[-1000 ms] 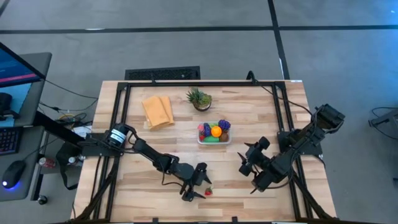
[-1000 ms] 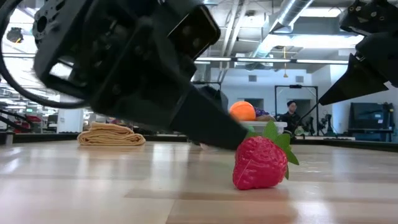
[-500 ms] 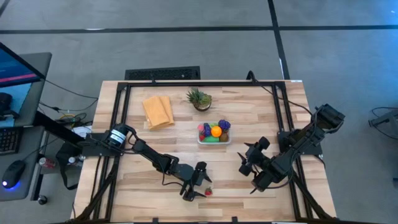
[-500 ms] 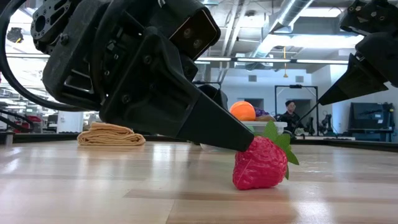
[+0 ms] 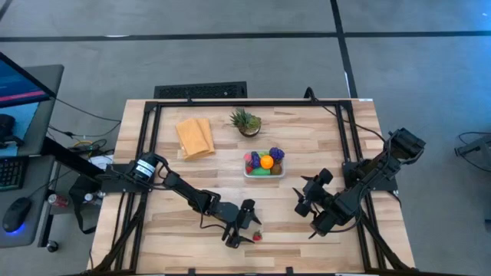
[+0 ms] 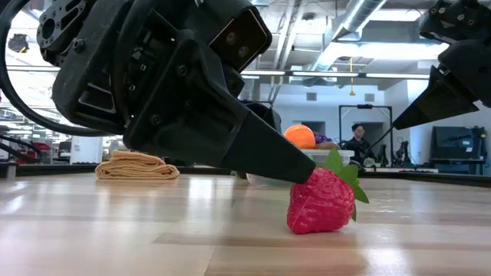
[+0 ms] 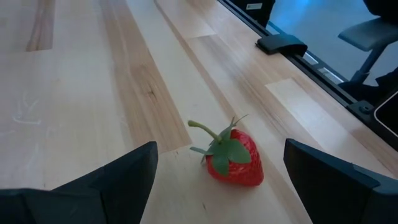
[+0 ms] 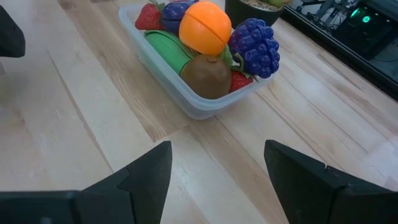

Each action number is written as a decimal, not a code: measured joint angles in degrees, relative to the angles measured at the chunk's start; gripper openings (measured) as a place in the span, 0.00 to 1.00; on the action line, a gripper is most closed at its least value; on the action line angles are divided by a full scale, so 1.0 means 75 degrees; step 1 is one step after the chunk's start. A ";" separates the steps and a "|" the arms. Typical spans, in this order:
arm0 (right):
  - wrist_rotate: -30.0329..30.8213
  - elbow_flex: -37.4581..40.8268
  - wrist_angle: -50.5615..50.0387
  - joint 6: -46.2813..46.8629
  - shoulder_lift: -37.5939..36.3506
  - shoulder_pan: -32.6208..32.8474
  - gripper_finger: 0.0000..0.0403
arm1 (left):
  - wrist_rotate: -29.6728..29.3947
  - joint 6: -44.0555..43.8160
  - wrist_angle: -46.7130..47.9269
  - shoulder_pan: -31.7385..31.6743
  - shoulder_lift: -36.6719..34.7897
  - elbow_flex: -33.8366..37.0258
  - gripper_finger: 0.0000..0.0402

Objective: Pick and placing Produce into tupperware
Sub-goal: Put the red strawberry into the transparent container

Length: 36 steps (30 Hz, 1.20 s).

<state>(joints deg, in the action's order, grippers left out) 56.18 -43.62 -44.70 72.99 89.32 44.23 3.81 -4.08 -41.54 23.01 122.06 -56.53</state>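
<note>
Left gripper: the left gripper [image 7: 221,180] is low over the desk [image 5: 322,146] near its front edge, with its fingers wide apart and nothing between them yet.
Strawberry: one red strawberry [image 7: 233,160] lies on its side on the wood, just ahead of this gripper and between the lines of its two fingers. In the low view one finger [image 6: 268,157] comes down to touch or almost touch the fruit near its green leaves.
Reason for this pose: I judge the fingers stand apart so that they can pass on both sides of the fruit before closing.
Tupperware: the clear tupperware [image 8: 186,102] stands well apart from the left gripper, toward the middle of the desk, just ahead of the right gripper [image 8: 217,180]. It already holds an orange, purple grapes, a kiwi, a green piece and strawberries.
Right gripper: it waits above the desk with fingers apart and empty.
Progress: the strawberry looks like the last produce outside the container.
</note>
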 joint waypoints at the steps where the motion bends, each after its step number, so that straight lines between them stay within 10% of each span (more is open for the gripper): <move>1: 0.0000 0.0000 0.0004 0.0000 0.0000 0.0000 0.62 | -0.0002 0.0001 0.0002 0.0003 0.0000 -0.0009 0.84; 22: -0.0061 0.0000 0.0007 -0.0012 0.0000 0.0015 0.62 | 0.0165 -0.0015 0.0141 -0.0027 0.0481 -0.0437 0.83; 36: -0.0070 0.0000 0.0016 -0.0006 0.0000 0.0015 0.62 | 0.0196 0.0044 0.0152 -0.0030 0.0481 -0.0437 0.52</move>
<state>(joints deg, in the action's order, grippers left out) 55.66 -43.62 -44.58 72.95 89.32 44.34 5.28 -3.75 -40.40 22.79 125.67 -59.81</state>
